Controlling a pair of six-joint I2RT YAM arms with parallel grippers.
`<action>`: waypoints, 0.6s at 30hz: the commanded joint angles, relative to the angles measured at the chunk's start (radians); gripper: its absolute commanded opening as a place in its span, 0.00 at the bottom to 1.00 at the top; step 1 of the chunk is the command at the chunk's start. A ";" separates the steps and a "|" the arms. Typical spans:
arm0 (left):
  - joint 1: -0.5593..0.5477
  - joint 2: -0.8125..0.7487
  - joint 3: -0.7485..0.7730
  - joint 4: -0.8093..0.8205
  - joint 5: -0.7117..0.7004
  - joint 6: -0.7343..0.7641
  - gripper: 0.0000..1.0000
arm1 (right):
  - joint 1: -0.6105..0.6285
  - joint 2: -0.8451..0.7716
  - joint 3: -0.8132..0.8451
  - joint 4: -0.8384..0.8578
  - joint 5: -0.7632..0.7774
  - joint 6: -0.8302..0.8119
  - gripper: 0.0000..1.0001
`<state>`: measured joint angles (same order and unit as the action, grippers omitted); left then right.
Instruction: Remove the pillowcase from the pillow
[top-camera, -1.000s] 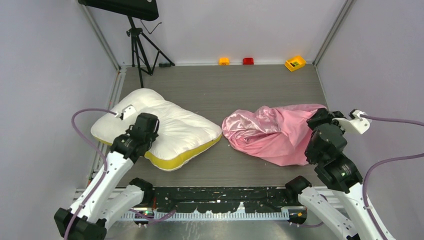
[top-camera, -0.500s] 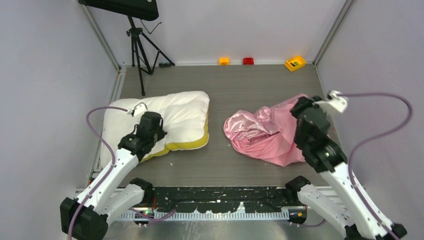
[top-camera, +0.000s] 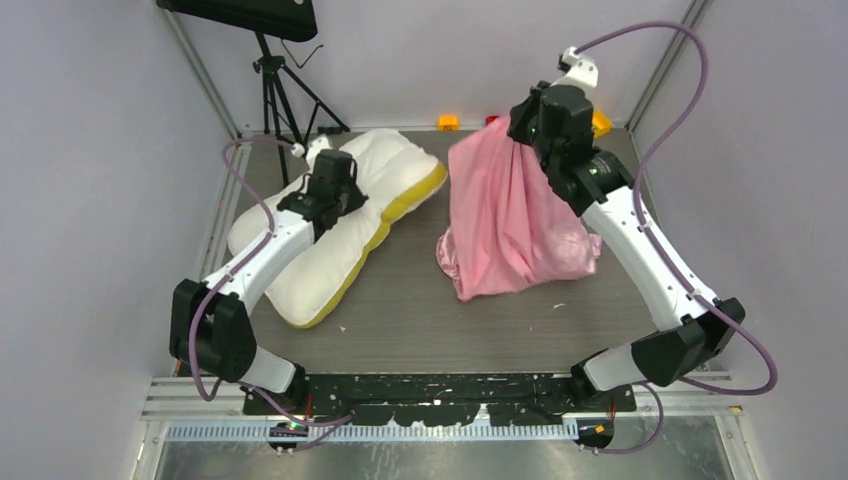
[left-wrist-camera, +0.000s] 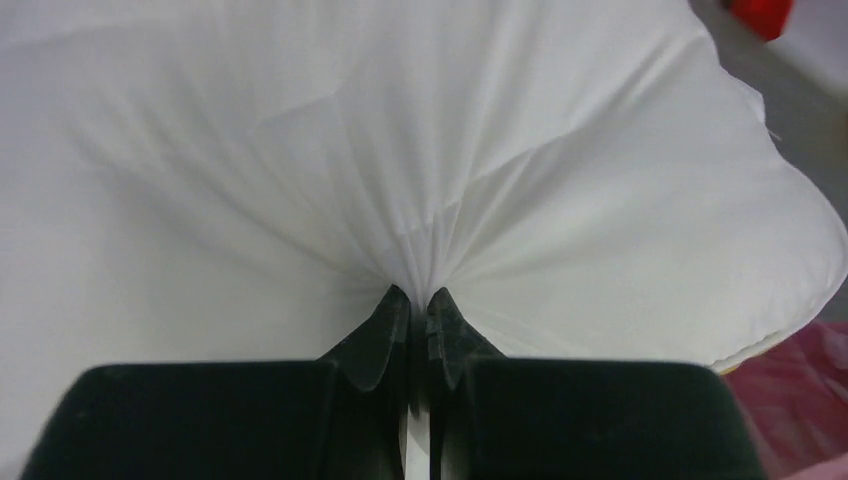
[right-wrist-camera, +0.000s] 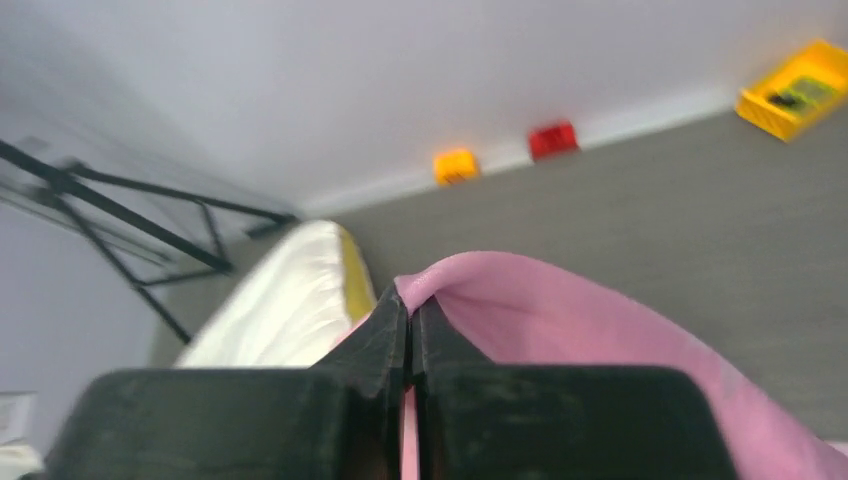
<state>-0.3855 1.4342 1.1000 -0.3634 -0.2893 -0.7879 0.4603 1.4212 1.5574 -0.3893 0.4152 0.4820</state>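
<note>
The white pillow (top-camera: 300, 265) with its yellow edge lies slanted on the left of the table. My left gripper (top-camera: 335, 195) is shut on a pinch of its white cover, and the folds fan out from the fingertips (left-wrist-camera: 418, 295) across the pillow (left-wrist-camera: 500, 150). The pink satin pillowcase (top-camera: 505, 220) is apart from the pillow and hangs like a limp sack, its bottom resting on the table. My right gripper (top-camera: 513, 126) holds its top edge raised at the back. In the right wrist view the gripper (right-wrist-camera: 410, 300) is shut on a pink fold of the pillowcase (right-wrist-camera: 570, 310), with the pillow (right-wrist-camera: 280, 310) beyond.
A black tripod (top-camera: 275, 90) stands at the back left. An orange block (top-camera: 448, 122), a red block (right-wrist-camera: 552, 140) and a yellow box (right-wrist-camera: 795, 88) sit along the back wall. Grey walls close in both sides.
My right arm has swung back and up, lifting the pillowcase from a heap into a hanging sack. My left arm has dragged the pillow toward the back, turning it.
</note>
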 joint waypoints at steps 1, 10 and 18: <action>0.004 -0.012 0.219 0.103 0.057 0.095 0.23 | -0.005 -0.045 0.167 0.072 -0.082 -0.045 0.18; 0.004 -0.214 0.066 0.000 0.001 0.208 1.00 | -0.006 -0.255 -0.208 0.051 -0.035 -0.048 0.86; 0.004 -0.476 -0.223 0.078 0.038 0.419 1.00 | -0.012 -0.469 -0.695 0.260 0.309 -0.168 0.78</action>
<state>-0.3840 1.0622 0.9825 -0.3424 -0.2581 -0.4961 0.4564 1.0252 1.0393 -0.2829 0.5056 0.3996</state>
